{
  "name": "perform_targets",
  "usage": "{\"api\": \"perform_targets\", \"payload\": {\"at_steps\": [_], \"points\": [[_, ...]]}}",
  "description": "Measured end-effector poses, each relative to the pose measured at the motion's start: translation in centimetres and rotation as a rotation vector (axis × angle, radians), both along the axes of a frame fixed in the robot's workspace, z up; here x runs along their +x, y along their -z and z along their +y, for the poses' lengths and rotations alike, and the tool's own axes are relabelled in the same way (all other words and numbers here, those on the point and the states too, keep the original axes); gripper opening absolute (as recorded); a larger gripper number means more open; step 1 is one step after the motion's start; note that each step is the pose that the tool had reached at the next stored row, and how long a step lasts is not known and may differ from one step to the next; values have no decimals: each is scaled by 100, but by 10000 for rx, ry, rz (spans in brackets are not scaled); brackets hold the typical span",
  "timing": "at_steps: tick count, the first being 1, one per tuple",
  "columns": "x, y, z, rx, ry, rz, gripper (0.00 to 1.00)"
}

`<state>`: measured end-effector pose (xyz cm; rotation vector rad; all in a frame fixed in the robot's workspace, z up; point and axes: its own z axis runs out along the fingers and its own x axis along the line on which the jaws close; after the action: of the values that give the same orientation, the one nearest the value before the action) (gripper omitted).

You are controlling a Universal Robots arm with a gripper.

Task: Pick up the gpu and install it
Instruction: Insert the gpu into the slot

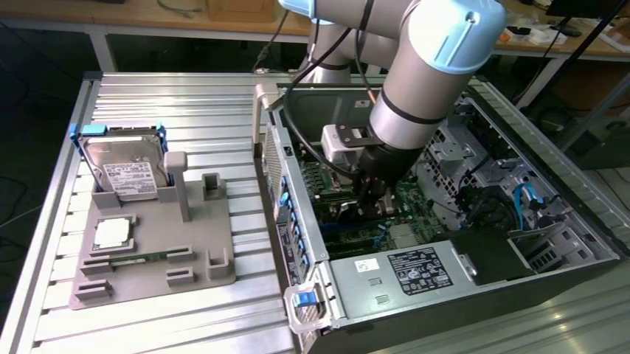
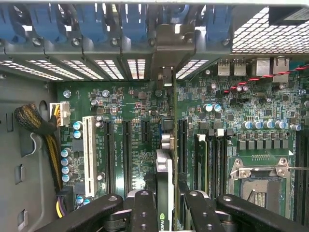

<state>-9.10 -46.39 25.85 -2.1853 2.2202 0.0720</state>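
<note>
The gpu (image 2: 164, 170) shows edge-on in the wrist view as a thin dark strip, standing upright over the green motherboard (image 2: 130, 101) between its black expansion slots. Its metal bracket (image 2: 170, 46) reaches up to the case's rear slot wall. My gripper (image 2: 168, 199) is shut on the card, with a black finger (image 2: 144, 212) pressed on each side. In the exterior view my gripper (image 1: 377, 195) is deep inside the open computer case (image 1: 512, 280), low over the motherboard (image 1: 403, 199), and the arm hides the card there.
A white slot (image 2: 89, 154) and a yellow-black cable bundle (image 2: 46, 140) lie to one side of the card, memory slots (image 2: 212, 159) and the CPU socket (image 2: 260, 181) to the other. Beside the case, a grey fixture (image 1: 187, 251) carries a silver hard drive (image 1: 123, 173), a chip (image 1: 113, 233) and a memory stick (image 1: 133, 258).
</note>
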Motion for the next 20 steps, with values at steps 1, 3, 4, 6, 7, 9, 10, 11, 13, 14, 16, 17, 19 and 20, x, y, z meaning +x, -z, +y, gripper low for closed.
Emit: {"api": "perform_targets", "payload": {"at_steps": [1, 3, 4, 6, 7, 9, 10, 11, 13, 14, 16, 17, 19, 20], "points": [[0, 6, 1, 2, 0, -1, 27], [0, 7, 3, 3, 0, -2, 27], [0, 7, 4, 3, 0, -1, 27], [0, 6, 4, 1, 0, 0, 27], [0, 6, 4, 1, 0, -1, 27], [0, 6, 3, 1, 1, 0, 27], [-1, 6, 2, 0, 2, 0, 27], [-1, 6, 2, 1, 2, 0, 27], [0, 7, 1, 2, 0, -1, 27], [0, 6, 1, 2, 0, 0, 27], [0, 6, 1, 1, 0, 0, 27], [0, 6, 1, 1, 0, -1, 27], [0, 6, 1, 1, 0, 0, 27], [0, 6, 1, 1, 0, -1, 27]]}}
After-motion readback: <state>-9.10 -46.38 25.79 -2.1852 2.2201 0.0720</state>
